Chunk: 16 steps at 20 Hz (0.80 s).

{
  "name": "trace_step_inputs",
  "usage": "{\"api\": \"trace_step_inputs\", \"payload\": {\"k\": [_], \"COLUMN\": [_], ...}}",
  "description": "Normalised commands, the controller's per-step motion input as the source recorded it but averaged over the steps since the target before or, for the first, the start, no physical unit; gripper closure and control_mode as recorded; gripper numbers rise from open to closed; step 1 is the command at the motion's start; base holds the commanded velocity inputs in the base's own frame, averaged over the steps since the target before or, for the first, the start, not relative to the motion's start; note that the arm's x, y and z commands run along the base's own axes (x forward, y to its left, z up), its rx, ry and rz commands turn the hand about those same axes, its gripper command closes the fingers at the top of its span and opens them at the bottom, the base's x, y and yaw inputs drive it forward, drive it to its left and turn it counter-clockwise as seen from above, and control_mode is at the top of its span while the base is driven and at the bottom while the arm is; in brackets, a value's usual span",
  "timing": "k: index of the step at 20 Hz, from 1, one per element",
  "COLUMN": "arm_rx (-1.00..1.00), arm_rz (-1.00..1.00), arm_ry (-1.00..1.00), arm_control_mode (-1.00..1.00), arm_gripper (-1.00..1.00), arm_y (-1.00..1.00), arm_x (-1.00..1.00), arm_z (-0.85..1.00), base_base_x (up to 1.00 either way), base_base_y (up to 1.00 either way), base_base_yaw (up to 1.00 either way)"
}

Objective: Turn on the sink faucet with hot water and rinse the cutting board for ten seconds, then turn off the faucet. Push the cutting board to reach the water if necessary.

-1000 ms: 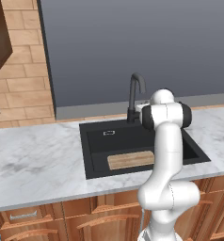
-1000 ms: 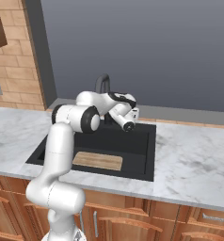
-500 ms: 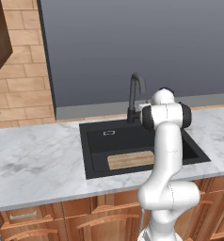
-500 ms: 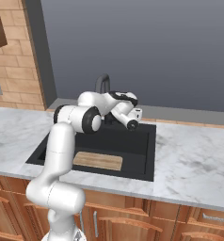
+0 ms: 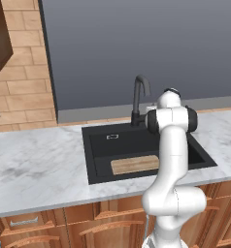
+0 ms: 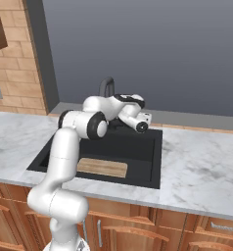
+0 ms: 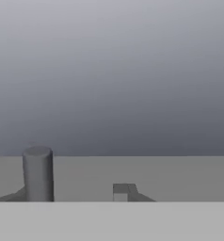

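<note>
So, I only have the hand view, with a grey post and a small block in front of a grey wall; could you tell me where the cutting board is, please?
Observer: The cutting board lies flat on the floor of the sink, along its front wall.
Operator: Thank you. Is any water running yet?
Observer: No, there is no stream under the spout of the sink faucet.
Operator: And would the board sit under the spout as it lies?
Observer: It seems so: the faucet stands at the back rim and its spout reaches forward over the board.
</note>
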Motion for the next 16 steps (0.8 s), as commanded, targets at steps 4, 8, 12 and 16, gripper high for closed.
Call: {"api": "trace_step_inputs", "payload": {"k": [4, 8, 12, 16], "arm_rx": [0.00, 0.00, 0.00, 0.00], "arm_rz": [0.00, 0.00, 0.00, 0.00], "arm_ry": [0.01, 0.01, 0.02, 0.04], "arm_control_mode": [-1.00, -1.00, -1.00, -1.00], "arm_gripper": [1.00, 1.00, 1.00, 1.00], "arm_y": [-0.57, -0.62, -0.67, -0.73], "arm_x": [-0.04, -0.11, -0.22, -0.31], "arm_z": [0.00, 0.00, 0.00, 0.00], "base_base_x": [0.00, 0.00, 0.00, 0.00], "base_base_y": [0.00, 0.00, 0.00, 0.00], "base_base_yaw": [0.00, 0.00, 0.00, 0.00]}}
